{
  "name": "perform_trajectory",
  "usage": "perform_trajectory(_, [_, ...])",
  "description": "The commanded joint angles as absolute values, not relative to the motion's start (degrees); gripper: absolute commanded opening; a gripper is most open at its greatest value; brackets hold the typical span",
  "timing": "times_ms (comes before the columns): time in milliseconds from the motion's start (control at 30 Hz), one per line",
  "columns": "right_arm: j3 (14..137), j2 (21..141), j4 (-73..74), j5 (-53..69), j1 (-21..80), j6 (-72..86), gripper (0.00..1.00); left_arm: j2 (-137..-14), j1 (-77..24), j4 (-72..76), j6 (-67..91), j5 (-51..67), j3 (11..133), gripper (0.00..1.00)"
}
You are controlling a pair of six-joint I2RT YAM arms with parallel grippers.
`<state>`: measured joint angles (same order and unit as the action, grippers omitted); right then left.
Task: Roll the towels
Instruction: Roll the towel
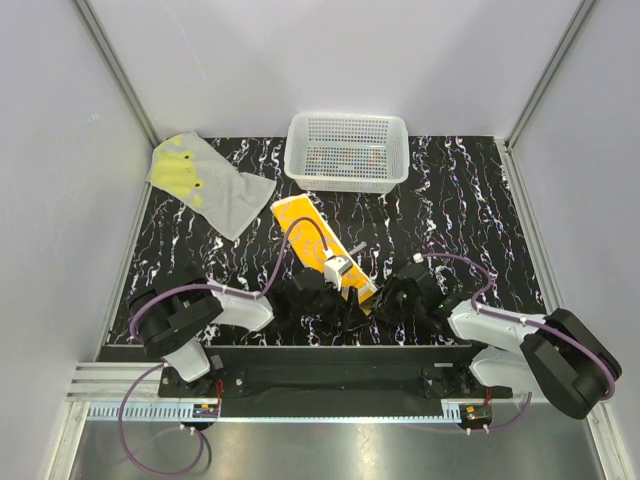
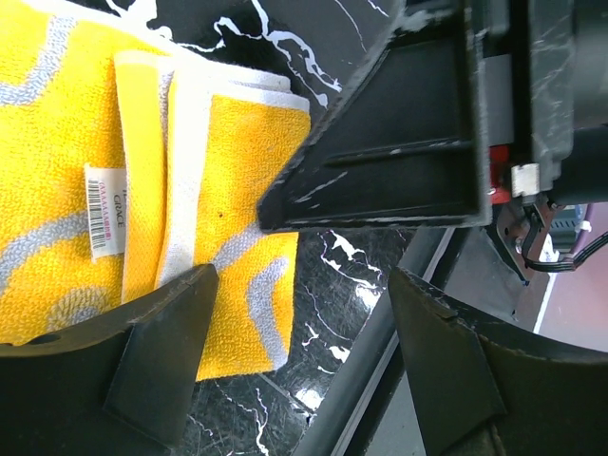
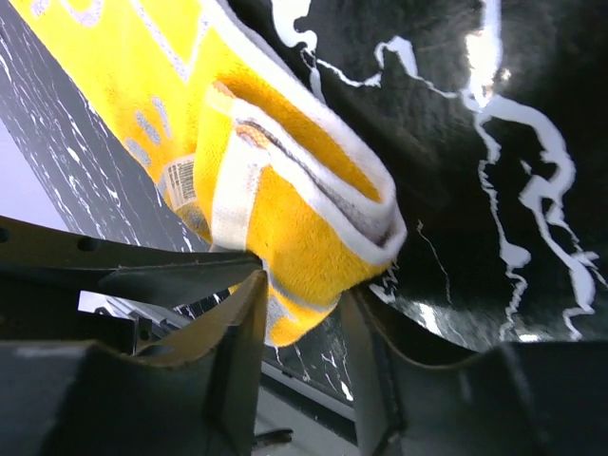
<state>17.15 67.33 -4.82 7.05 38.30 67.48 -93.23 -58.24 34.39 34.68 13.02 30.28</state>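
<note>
The orange towel [image 1: 305, 225] lies slantwise on the black marbled table, its near end folded over on itself [image 2: 57, 142]. My right gripper [image 3: 304, 285] is closing on that folded near corner [image 3: 304, 218]; it shows from above [image 1: 387, 298] at the towel's near right end. My left gripper [image 2: 304, 351] stands open just beside it [image 1: 335, 303], one finger [image 2: 161, 351] over the towel's near edge and part of the folded end and some bare table between the fingers. The grey towel [image 1: 205, 180] with yellow-green blotches lies flat at the far left, away from both grippers.
A white perforated basket [image 1: 347, 150] stands at the back middle, just beyond the orange towel's far end. The table's near edge rail [image 2: 380, 361] runs close under my left gripper. Grey walls close the table on three sides.
</note>
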Motion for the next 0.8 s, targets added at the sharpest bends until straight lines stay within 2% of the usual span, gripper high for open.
perform_trajectory(0, [16.3,69.8,-9.3,6.5,39.5,67.7,0.42,-94.8,-57.9,37.1,34.7,14.8,31.0,0.79])
perform_trajectory(200, [16.3,73.4,-12.9,6.1,40.1,67.8,0.34,-96.0,-57.9,38.1,35.1,16.8,31.3,0.79])
perform_trajectory(267, [16.3,73.8,-13.4,6.2,40.2,67.9,0.22,-96.2,-57.8,38.2,35.2,17.4,31.5,0.78])
perform_trajectory(300, [16.7,72.4,-11.1,6.2,40.4,68.3,0.13,-95.5,-58.1,37.4,34.5,17.1,31.6,0.77])
perform_trajectory(400, [17.4,70.3,-7.0,6.0,40.4,68.4,0.11,-93.7,-59.1,34.5,33.3,14.3,32.0,0.78])
perform_trajectory(467, [18.2,67.6,-1.6,5.6,40.4,68.4,0.06,-91.2,-60.7,30.9,31.6,10.7,32.8,0.89])
perform_trajectory(533, [19.8,64.7,5.1,4.9,40.4,68.3,0.06,-89.2,-64.9,23.8,28.3,2.8,35.4,0.98])
perform_trajectory(700, [23.4,59.9,15.0,3.8,40.4,68.2,0.06,-90.1,-74.9,8.9,23.9,-15.2,43.8,0.98])
perform_trajectory(767, [23.9,58.8,17.7,3.8,40.4,68.0,0.06,-92.2,-76.5,6.3,23.3,-18.1,45.8,0.97])
